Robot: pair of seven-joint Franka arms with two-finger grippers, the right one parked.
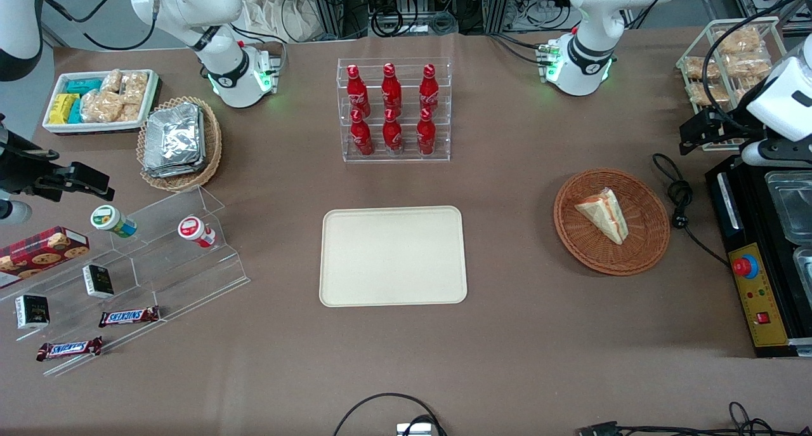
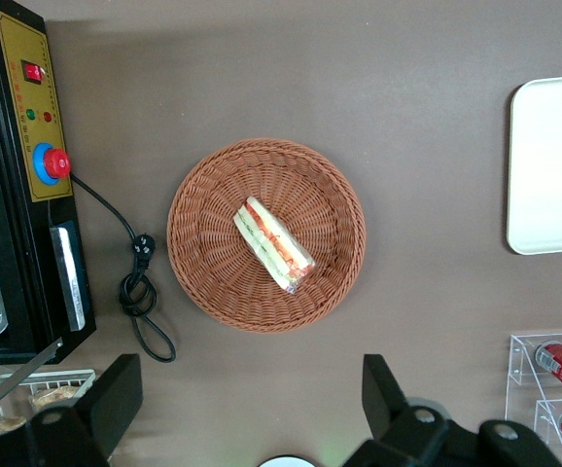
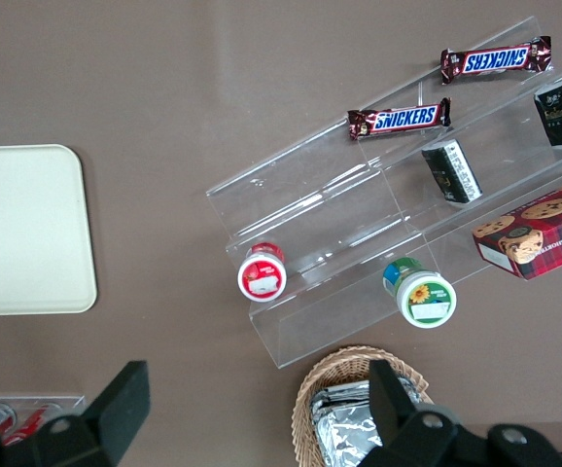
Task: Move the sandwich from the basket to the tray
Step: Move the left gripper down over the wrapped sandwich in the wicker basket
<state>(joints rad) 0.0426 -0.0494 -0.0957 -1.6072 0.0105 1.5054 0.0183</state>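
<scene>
Nothing done yet: sandwich [image 1: 603,215] lay in basket [image 1: 647,258] at tray's [image 1: 392,256] three o'clock, gripper [image 2: 252,399] high above, jaws wide, empty

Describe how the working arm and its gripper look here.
The left arm is glossy white with black joint bands and black cables; its base glows green. Its gripper, open above the basket, has two dark, matte black wedge-shaped fingers.

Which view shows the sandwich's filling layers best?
The left wrist view: the sandwich lies in the basket with its red and green layered edge facing the camera, the open pincer high above it. The front view shows the sandwich smaller, mostly its white bread face. The right wrist view misses it.
</scene>
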